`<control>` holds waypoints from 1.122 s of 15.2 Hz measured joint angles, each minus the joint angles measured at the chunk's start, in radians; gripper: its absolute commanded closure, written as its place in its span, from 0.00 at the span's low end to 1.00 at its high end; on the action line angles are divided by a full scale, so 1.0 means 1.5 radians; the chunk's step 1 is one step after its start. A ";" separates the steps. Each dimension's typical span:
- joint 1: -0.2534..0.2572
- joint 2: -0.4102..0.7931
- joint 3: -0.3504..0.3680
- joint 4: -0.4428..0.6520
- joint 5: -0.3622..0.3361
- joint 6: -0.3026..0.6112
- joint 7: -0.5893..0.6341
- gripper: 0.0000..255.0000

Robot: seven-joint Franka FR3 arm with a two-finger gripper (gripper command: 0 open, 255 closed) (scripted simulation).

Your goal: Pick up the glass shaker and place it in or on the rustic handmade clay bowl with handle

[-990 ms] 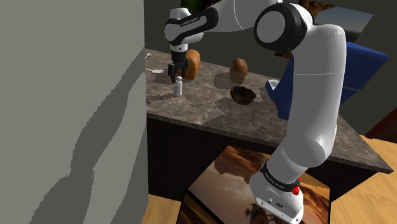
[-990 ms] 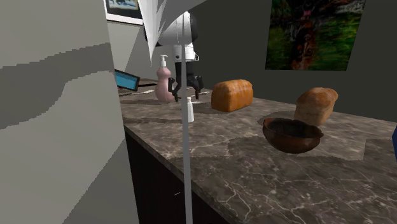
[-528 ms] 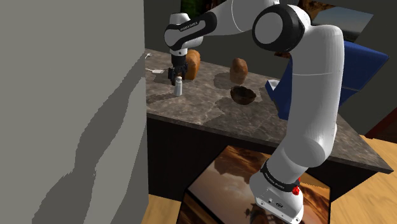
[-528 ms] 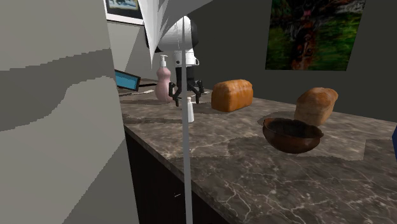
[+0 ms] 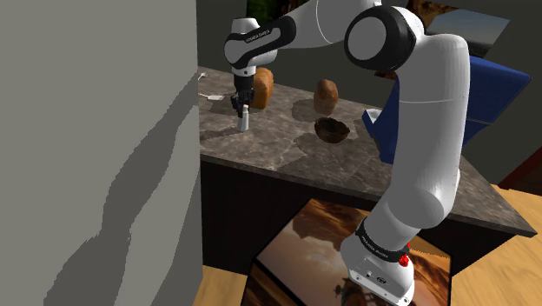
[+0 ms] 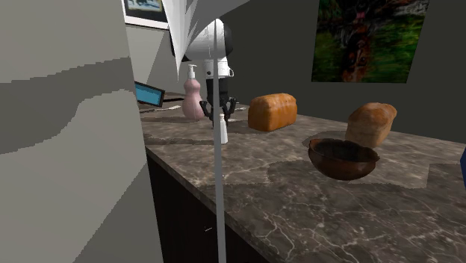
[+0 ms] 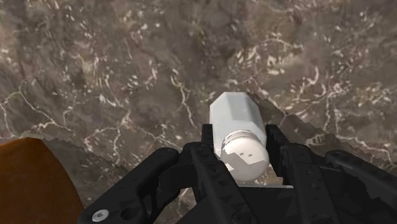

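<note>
A small white shaker (image 5: 244, 121) stands upright on the dark marble counter (image 5: 287, 148), toward the shoulder view's left. My black gripper (image 5: 244, 108) comes straight down onto it and is shut on its rounded cap. In the wrist view both fingers (image 7: 210, 156) clasp the cap of the shaker (image 7: 234, 114), its faceted body reaching down to the counter. The second exterior view shows the shaker (image 6: 223, 132) beneath the gripper (image 6: 222, 113). The brown bowl (image 5: 332, 129) sits apart on the counter, at the second exterior view's right as bowl (image 6: 343, 158).
Two bread loaves (image 6: 272, 112) (image 6: 371, 123) lie behind the shaker and bowl. A pink pump bottle (image 6: 192, 97) and a blue tablet (image 6: 148, 94) stand beyond the gripper. A grey wall (image 5: 87, 156) rises at the counter's left end, and a blue seat (image 5: 486, 96) stands by the arm.
The gripper came down a little over the shaker, then its fingers went from standing apart around the cap to closed on it. The shaker has not moved.
</note>
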 measured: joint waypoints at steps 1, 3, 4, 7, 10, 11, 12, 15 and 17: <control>0.000 0.000 0.000 0.000 0.000 0.000 0.000 1.00; 0.000 0.000 0.000 0.000 0.000 0.000 0.000 1.00; 0.000 0.000 0.000 0.000 0.000 0.000 0.000 1.00; -0.001 -0.004 0.000 0.005 0.000 -0.009 -0.001 1.00; -0.001 -0.014 0.000 0.017 0.000 -0.031 -0.003 1.00; 0.000 -0.015 0.000 0.023 0.000 -0.038 -0.002 1.00; 0.000 -0.019 0.000 0.026 0.000 -0.045 -0.003 1.00; 0.000 -0.025 0.000 0.044 0.000 -0.069 -0.004 1.00; 0.001 -0.032 0.000 0.054 0.000 -0.085 -0.003 1.00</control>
